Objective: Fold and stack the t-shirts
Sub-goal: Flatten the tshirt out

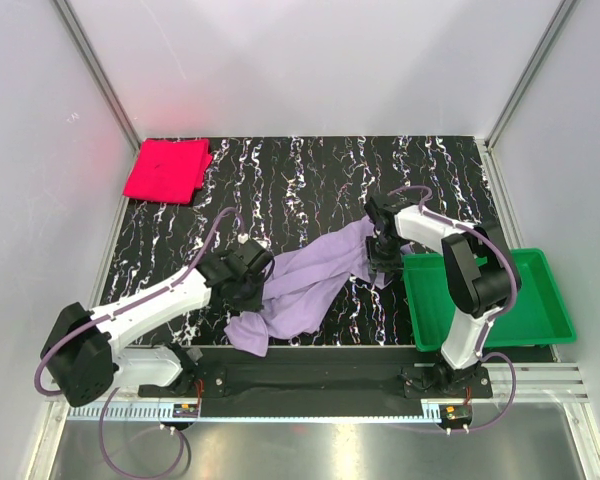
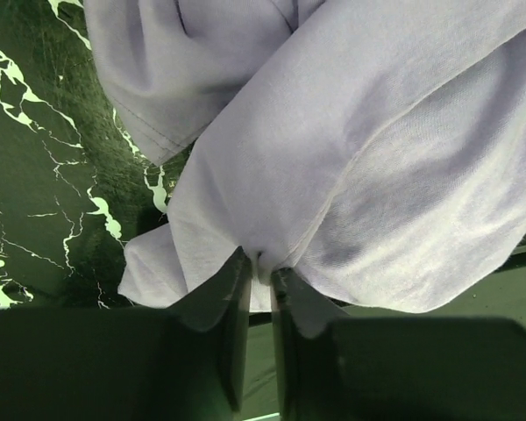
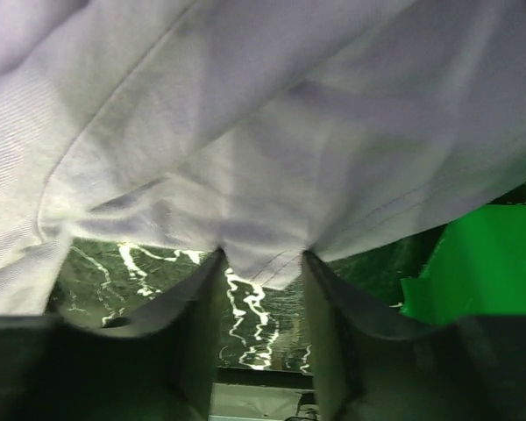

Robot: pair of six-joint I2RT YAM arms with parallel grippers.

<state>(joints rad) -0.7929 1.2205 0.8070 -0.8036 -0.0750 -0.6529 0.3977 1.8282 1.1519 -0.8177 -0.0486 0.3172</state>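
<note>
Lower centre, the left hand (image 2: 261, 267) is pinching the rumpled lavender t-shirt (image 1: 305, 280), which is stretching rightward to the right hand (image 3: 263, 259), closing on its cloth. Upper left, the pink-red t-shirt (image 1: 167, 170) is lying folded square on the tabletop (image 1: 310, 180).

Lavender t-shirt (image 1: 310, 280) bunched at centre; pink-red t-shirt (image 1: 167, 170) folded, far-left corner.

A black tabletop (image 1: 310, 180) with white wavy lines is seen in the middle, and it is closed in by plain white walls (image 1: 310, 60) at the back and sides. A green tray (image 1: 535, 300) is set at the tabletop's right edge, near the front. A shiny metal strip (image 1: 310, 445) is seen along the front.
</note>
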